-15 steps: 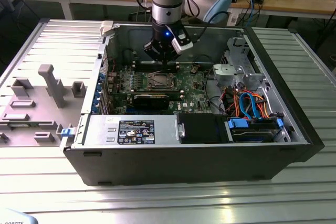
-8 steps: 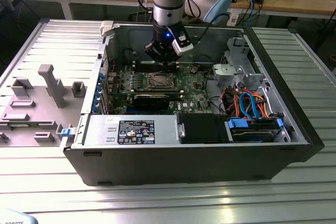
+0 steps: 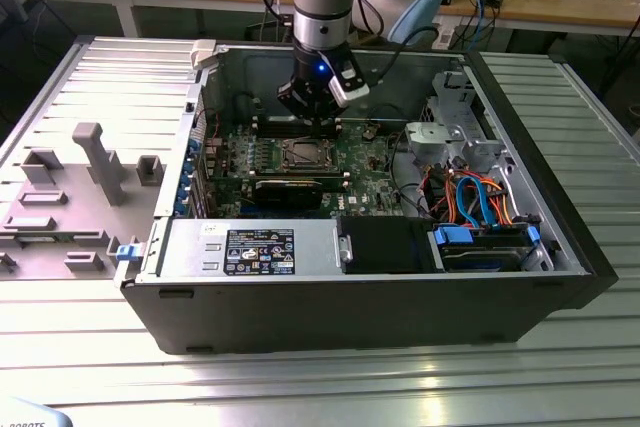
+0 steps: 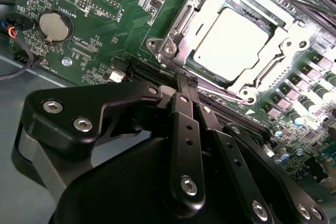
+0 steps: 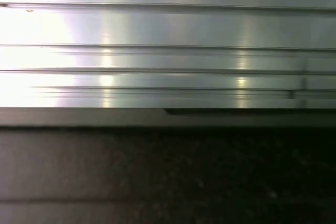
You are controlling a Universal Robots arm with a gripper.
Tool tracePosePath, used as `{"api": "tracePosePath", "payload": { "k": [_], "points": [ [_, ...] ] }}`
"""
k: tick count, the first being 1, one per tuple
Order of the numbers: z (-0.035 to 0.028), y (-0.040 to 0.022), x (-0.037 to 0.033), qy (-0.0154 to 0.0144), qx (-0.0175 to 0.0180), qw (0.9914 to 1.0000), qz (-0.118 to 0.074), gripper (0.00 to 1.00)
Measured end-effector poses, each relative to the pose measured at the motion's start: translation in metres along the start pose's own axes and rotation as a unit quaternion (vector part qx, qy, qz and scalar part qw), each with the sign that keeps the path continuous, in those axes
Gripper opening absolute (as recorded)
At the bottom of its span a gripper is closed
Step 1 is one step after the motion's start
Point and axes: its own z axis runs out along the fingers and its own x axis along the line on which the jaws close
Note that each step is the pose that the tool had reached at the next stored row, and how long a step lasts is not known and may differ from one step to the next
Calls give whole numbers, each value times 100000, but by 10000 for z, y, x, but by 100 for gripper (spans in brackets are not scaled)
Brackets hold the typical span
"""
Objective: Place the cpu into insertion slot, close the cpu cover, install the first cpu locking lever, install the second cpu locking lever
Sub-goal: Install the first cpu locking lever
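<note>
Ribbed metal desk (image 3: 90,347) carrying an open computer case (image 3: 380,292), wooden benches with cables behind. End effector (image 4: 187,82) sits low over the motherboard (image 3: 360,159), fingers pressed together, nothing pinched; its tip is right at the far edge of the insertion slot (image 4: 176,32), apparently touching a thin wire lever there (contact not certain).

The cpu (image 4: 231,43) lies flat in the slot, silver top showing through the window of the cpu cover (image 4: 283,51), which lies down over it. So I judge placing and cover-closing done, and the step in hand is a locking lever — which of the two, can't tell. That move calls for pushing the lever down and sideways under its catch, without sliding onto the board parts beside it.

Writing: white print on the green board near the coin battery (image 4: 54,26), and a sticker on the power supply (image 3: 260,252) (none of it read out).
</note>
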Motion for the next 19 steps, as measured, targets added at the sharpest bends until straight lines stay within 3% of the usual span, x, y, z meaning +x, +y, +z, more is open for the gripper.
{"api": "tracePosePath", "payload": {
  "k": [14, 19],
  "points": [
    [61, -2, -10, 25, 27, 100000, 6, 11],
    [50, -1, -12, -10, 2, 100000, 11, 11]
  ]
}}
